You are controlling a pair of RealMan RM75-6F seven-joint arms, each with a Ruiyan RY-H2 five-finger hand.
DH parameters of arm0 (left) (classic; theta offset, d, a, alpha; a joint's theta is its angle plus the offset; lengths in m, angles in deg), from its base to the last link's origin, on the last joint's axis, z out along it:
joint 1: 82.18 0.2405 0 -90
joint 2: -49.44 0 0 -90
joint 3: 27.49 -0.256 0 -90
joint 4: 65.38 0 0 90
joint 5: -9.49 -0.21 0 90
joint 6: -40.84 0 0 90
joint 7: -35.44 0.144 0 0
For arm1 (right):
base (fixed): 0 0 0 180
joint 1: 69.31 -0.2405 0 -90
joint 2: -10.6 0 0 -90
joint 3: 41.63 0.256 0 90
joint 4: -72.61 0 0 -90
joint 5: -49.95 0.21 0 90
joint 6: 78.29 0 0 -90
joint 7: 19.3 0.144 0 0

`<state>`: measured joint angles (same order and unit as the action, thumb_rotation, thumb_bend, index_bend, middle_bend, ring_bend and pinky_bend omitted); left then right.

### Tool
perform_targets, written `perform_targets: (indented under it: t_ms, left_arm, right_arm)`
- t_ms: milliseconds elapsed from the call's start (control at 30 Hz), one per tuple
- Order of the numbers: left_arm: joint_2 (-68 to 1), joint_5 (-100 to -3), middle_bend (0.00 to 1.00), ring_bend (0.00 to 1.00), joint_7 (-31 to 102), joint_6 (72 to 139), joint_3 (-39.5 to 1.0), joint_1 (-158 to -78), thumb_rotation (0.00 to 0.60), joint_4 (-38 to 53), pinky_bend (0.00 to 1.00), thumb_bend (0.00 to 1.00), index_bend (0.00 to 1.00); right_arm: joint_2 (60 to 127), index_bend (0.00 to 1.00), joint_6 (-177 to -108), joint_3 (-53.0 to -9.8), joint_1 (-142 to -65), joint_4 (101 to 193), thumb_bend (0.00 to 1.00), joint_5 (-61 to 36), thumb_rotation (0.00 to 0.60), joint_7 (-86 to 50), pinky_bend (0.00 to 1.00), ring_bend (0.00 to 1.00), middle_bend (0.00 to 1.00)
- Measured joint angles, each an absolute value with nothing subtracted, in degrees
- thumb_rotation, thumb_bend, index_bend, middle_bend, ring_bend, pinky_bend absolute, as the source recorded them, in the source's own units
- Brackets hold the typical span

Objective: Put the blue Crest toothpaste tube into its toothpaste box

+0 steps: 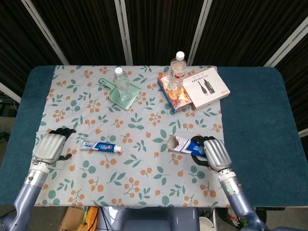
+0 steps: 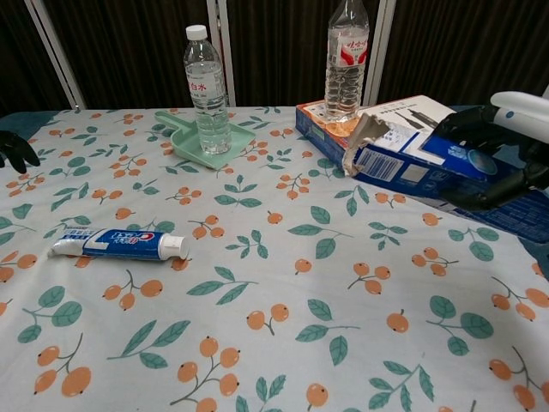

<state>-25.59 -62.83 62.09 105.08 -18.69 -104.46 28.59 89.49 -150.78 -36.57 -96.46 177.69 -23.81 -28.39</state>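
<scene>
Blue Crest toothpaste tube (image 1: pixel 100 146) lies flat, long axis left-right, just right of the empty, loosely spread left hand (image 1: pixel 50 145); right hand (image 1: pixel 215 153) grips the blue cardboard toothpaste box (image 1: pixel 185 145), open end tubeward.

The left hand (image 2: pixel 15 150) is cut off by the chest view's edge; the toothpaste box (image 2: pixel 412 159) disappears behind the right hand's fingers (image 2: pixel 467 129).

My blue Crest tube (image 1: pixel 101 146) lies flat at centre-left; the blue box (image 1: pixel 186 146), flap open, tilts at centre-right.
</scene>
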Motion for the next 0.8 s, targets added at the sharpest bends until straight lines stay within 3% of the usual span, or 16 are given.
perform_targets:
  t_ms: [633,733,800]
  left_arm:
    - [-37.68,-49.66,0.39,0.34,73.39,97.31,-18.16,-113.66,0.600,19.04,0.42,0.18,0.35]
    - [-39.27,-49.26,0.44,0.39,73.59,96.72,-18.32,-114.71,0.600,17.46,0.45,0.25,0.40]
    - [-40.28,-49.04,0.55,0.49,73.63,96.41,-18.47,-115.34,0.600,16.51,0.53,0.36,0.51]
  right_arm:
    - [88.15,0.45,-150.90,-34.71,-95.13,178.94,0.35,-24.38,0.600,-26.26,0.40,0.45,0.51]
    - [87.91,0.45,-150.85,-34.48,-94.98,179.00,0.35,-24.33,0.600,-26.08,0.40,0.45,0.51]
    - [87.83,0.45,-150.81,-34.35,-94.90,179.01,0.35,-24.42,0.600,-25.97,0.40,0.45,0.51]
